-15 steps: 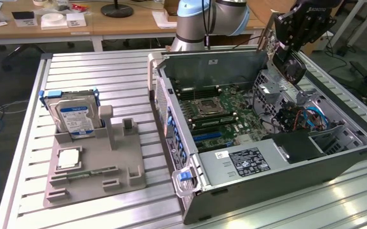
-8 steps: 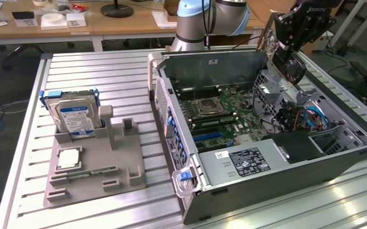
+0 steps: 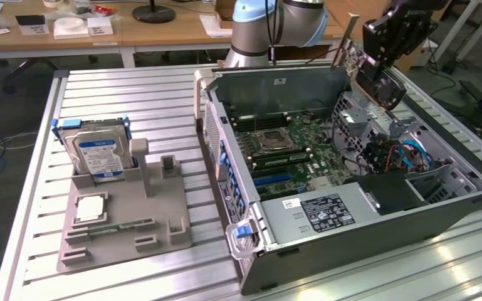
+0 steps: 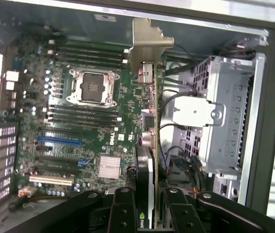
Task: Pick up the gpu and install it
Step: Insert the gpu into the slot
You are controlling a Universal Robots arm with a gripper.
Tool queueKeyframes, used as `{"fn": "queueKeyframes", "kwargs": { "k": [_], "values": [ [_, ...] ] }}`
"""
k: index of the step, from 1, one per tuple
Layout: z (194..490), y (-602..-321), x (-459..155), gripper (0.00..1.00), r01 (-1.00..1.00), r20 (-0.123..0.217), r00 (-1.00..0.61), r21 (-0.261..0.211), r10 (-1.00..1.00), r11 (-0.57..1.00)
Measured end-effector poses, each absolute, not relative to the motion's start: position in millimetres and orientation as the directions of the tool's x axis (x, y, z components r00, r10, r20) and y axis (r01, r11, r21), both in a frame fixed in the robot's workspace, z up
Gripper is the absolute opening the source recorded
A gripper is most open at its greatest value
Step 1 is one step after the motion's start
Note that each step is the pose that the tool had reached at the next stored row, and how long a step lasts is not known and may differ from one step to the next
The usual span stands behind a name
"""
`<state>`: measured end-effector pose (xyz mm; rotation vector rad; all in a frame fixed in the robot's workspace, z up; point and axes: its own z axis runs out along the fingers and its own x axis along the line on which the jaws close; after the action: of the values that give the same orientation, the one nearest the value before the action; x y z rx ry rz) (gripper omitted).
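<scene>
Your gripper (image 3: 383,72) is pinching the gpu (image 3: 360,63), one finger on each flat face of the card. It holds the card in the air over the far right corner of the open case (image 3: 441,207), clear of the motherboard (image 3: 287,144). In the exterior view the card hangs tilted, and its silver bracket (image 3: 343,44) points up and away on the far side.

From the wrist view you look straight down the card's edge (image 4: 150,145). The fingers (image 4: 122,213) clamp it at the cooler end and the bracket (image 4: 149,43) is at the other end. Below it you see the motherboard (image 4: 79,126) on one side of the card and the metal drive cage (image 4: 224,111) on the other.

On the exterior view's left, well apart from the case, the hard drive (image 3: 97,153) stands upright in the grey holder (image 3: 123,232) on the bench (image 3: 132,94).
</scene>
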<state>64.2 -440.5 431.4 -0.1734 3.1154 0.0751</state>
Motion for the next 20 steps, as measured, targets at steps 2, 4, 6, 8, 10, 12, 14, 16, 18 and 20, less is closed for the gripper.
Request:
{"fn": "queueKeyframes", "kwargs": {
  "k": [2, 4, 6, 8, 10, 12, 14, 16, 18, 20],
  "values": [
    [431.3, -440.5, 64.2, 0.27, -0.147, -0.023, -0.989, 0.047, -0.146, 0.988],
    [431.2, -440.5, 64.2, 0.27, -0.183, -0.023, -0.983, 0.047, -0.182, 0.982],
    [431.1, -440.5, 64.2, 0.27, -0.218, -0.023, -0.976, 0.047, -0.217, 0.975],
    [431.1, -440.5, 64.2, 0.27, -0.252, -0.023, -0.968, 0.047, -0.251, 0.967],
    [431.0, -440.5, 64.2, 0.27, -0.288, -0.023, -0.958, 0.047, -0.287, 0.956],
    [430.9, -440.5, 64.2, 0.27, -0.322, -0.023, -0.947, 0.047, -0.321, 0.946],
    [430.8, -440.5, 64.2, 0.27, -0.355, -0.023, -0.935, 0.047, -0.355, 0.934],
    [430.7, -440.5, 64.2, 0.27, -0.388, -0.023, -0.921, 0.047, -0.388, 0.92],
    [430.5, -440.5, 64.2, 0.27, -0.422, -0.023, -0.907, 0.047, -0.421, 0.905],
    [430.4, -440.5, 64.2, 0.27, -0.455, -0.023, -0.891, 0.047, -0.454, 0.889]
  ]
}}
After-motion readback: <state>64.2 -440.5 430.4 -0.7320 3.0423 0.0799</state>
